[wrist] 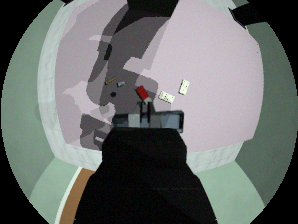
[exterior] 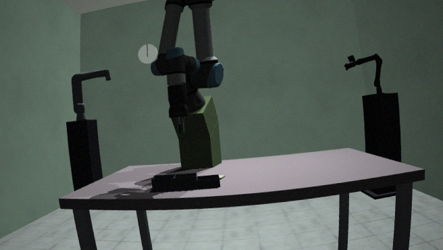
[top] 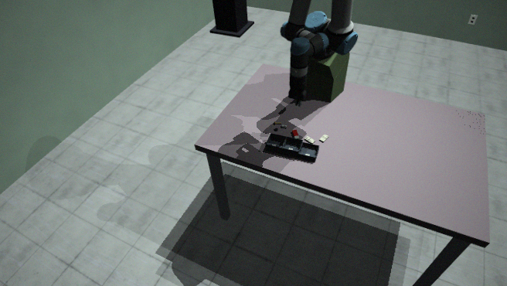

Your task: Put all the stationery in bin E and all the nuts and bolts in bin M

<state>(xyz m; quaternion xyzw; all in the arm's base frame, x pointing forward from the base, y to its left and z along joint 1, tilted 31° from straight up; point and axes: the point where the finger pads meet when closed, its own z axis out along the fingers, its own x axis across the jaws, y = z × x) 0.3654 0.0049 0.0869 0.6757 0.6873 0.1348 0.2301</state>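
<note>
Hand hovering narrowly open above the bench

On your bench (top: pixel 386 154) (exterior: pixel 287 172) (wrist: pixel 215 60), left to right, a slim yellow piece (top: pixel 277 124) (wrist: pixel 110 80), a dark piece and a small grey piece (top: pixel 284 127) (wrist: pixel 120 84) are lying behind your joined bins (top: pixel 291 154) (exterior: pixel 186 184) (wrist: pixel 173 120), letters unreadable; then a red block (top: pixel 295 133) (wrist: pixel 143 93). Your hand (top: pixel 297 103) (exterior: pixel 181 128) (wrist: pixel 145 107) is gripping nothing. Two white tiles (top: pixel 324 137) (wrist: pixel 184 87) are lying rightmost.

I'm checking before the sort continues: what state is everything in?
Hand: raised, slightly open, apparently empty.
Bins: upright, open-topped.
Red block: lying on table.
Two white tiles: flat, apart.
Yellow piece: lying outside bins.
Grey piece: likewise.
</note>
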